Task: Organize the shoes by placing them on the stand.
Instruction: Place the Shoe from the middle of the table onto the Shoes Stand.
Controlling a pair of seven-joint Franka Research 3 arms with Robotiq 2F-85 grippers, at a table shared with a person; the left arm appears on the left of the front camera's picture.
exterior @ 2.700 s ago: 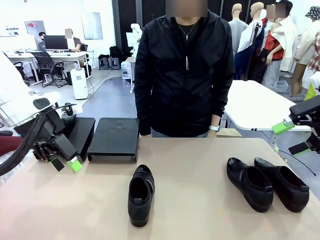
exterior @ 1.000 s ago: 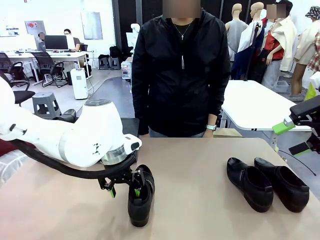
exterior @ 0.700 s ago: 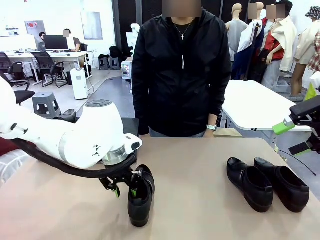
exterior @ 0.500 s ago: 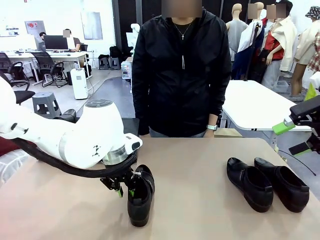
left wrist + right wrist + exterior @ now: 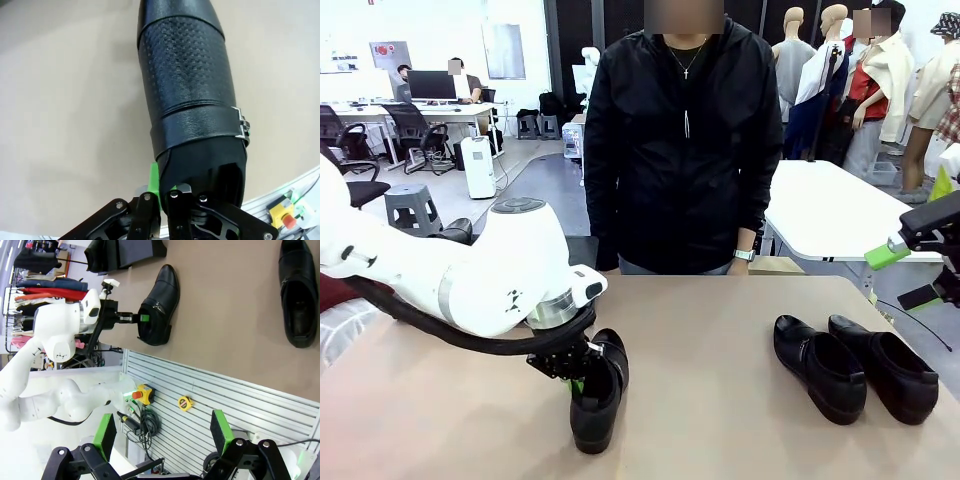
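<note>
Pinching one shoe (image 5: 595,405) with the left gripper (image 5: 578,380), jaws squeezed shut on the thin side wall right by the heel opening. Pressing a green pad (image 5: 154,181) on the outside of that wall, with the toe pointing straight away from the hand. Not lifted yet, still resting on the table (image 5: 720,430).

Looks shiny but textured, so not very likely to slip. Likely stiff at the sole and heel, softer at the wall, and not too heavy for one hand. Good to hold at that wall near the heel, but watch for the long toe end dipping down.

Holding nothing with the right gripper (image 5: 905,275), jaws wide apart, up above two more shoes (image 5: 820,368) lying side by side just below it. Looking from that hand, past the held shoe, to the stand (image 5: 125,252) well beyond.

Compared with a second ago: jaws open around the wall then, shut now. Shoe nudged a little to the left.
</note>
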